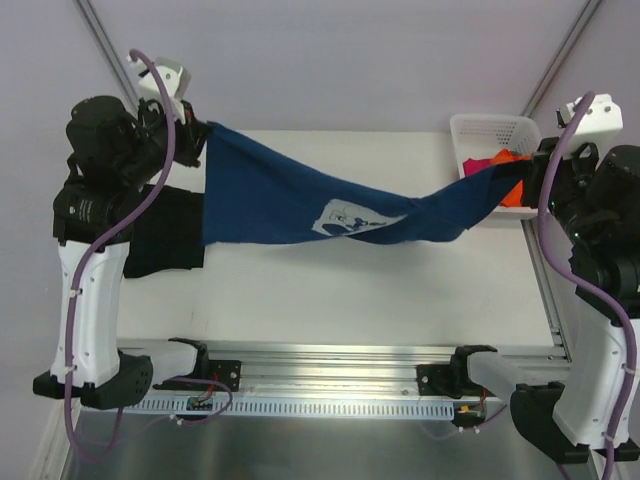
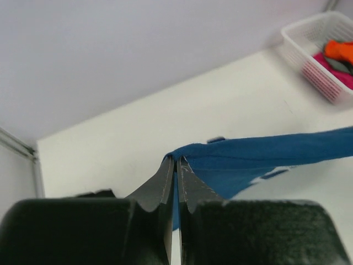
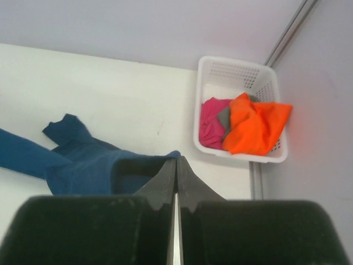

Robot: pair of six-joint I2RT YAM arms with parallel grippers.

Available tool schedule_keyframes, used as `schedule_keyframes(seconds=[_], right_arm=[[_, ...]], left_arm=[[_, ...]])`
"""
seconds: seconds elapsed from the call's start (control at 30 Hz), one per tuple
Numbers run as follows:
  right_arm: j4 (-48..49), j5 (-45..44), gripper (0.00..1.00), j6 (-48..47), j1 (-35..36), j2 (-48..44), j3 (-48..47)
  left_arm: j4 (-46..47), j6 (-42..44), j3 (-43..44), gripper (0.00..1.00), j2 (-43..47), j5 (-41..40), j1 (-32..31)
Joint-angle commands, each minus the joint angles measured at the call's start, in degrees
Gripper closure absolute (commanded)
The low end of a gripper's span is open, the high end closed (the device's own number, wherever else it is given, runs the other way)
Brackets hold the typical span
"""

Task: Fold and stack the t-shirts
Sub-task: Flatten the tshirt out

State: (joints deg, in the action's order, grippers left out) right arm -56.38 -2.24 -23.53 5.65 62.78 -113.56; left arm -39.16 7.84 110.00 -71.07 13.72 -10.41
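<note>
left tool (image 2: 176,161) pinching navy t-shirt (image 1: 280,200) | right tool (image 3: 176,161) pinching same | soft cloth twisted, sagging between

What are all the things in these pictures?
blue t-shirt: one, navy with white print, stretched between both tools
black t-shirt: one, black, table's left side
basket: one, white, table's far right corner
orange shirt: one, orange, top of the basket
pink shirt: one, magenta, in the basket
grey shirt: one, grey, in the basket, mostly hidden
table: one, white, under everything
left tool: one, black, shut on the blue t-shirt
right tool: one, black, shut on the blue t-shirt
</note>
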Motion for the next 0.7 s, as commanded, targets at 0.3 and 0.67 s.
schedule_keyframes(seconds=[0.3,0.67], right_arm=[[0.03,8.91,0.99,5.95,-11.18,-8.37,-0.27],[14.1,10.77,0.99,12.54,-12.86,-1.36,10.99]], left_arm=[[0.31,-2.13,-9.89,1.0,12.97,2.19,1.98],[0.48,-1.24,-3.82,1.0,-1.25,1.58,1.98]])
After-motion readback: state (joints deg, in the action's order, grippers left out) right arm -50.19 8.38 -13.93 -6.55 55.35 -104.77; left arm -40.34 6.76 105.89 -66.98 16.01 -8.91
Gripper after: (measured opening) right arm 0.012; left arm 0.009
